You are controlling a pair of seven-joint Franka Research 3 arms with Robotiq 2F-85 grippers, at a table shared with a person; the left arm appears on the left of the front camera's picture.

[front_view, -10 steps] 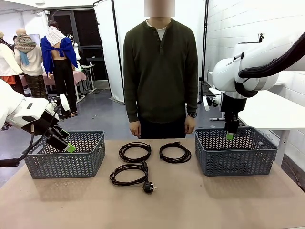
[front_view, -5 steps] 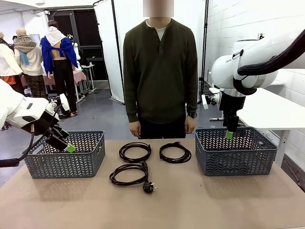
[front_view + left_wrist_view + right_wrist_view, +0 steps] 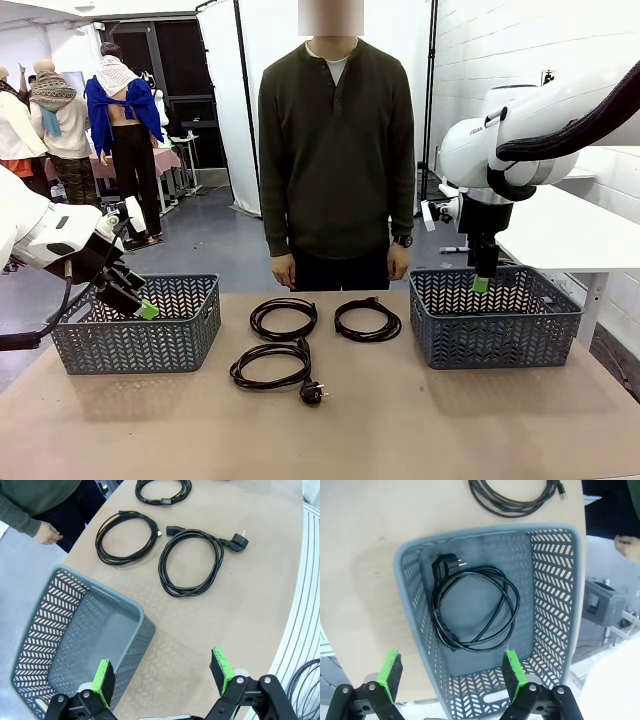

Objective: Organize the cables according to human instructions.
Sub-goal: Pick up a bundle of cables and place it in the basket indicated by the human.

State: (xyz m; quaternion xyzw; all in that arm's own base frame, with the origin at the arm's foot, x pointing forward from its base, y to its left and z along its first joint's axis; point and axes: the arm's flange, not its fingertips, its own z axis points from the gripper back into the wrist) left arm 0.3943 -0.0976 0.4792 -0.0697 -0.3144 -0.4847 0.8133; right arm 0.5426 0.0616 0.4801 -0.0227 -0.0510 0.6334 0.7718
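Reading the table (image 3: 420,420) as a dial, 12 toward the person (image 3: 337,150).

Nearest, around 6: near coil (image 3: 270,365), flat on the board, plug (image 3: 313,392) trailing off at its 5. Farther out, toward 11 and 1: left coil (image 3: 283,319) and right coil (image 3: 367,320), side by side, not touching, gripped by nothing.

At 9: left basket (image 3: 140,325), with left gripper (image 3: 162,672) hanging over its rim, green pads spread wide, nothing between them.

At 3: right basket (image 3: 495,318), with right gripper (image 3: 451,672) poised above, fingers likewise wide apart and empty. On the basket floor below, fourth coil (image 3: 470,610), loosely wound, plug end up against a wall.

At 12: hands (image 3: 283,270) low by the far edge, no pointing to be seen.

Handling, as a judgement: probably light and limp. Thin cord with no tie visible, so likely to sag, spring open or drag a plug once lifted. Rubbery jacket, so little slip expected; hardly fragile.

Best taken from above, across the bundled strands on a stretch of ring with all turns lying together, never across the whole ring. Better kept off the plug, for fear of swing. Lies thin against the board, which calls for bringing the pads right down to the surface before closing. For near coil, a bite around its 9 looks cleanest.
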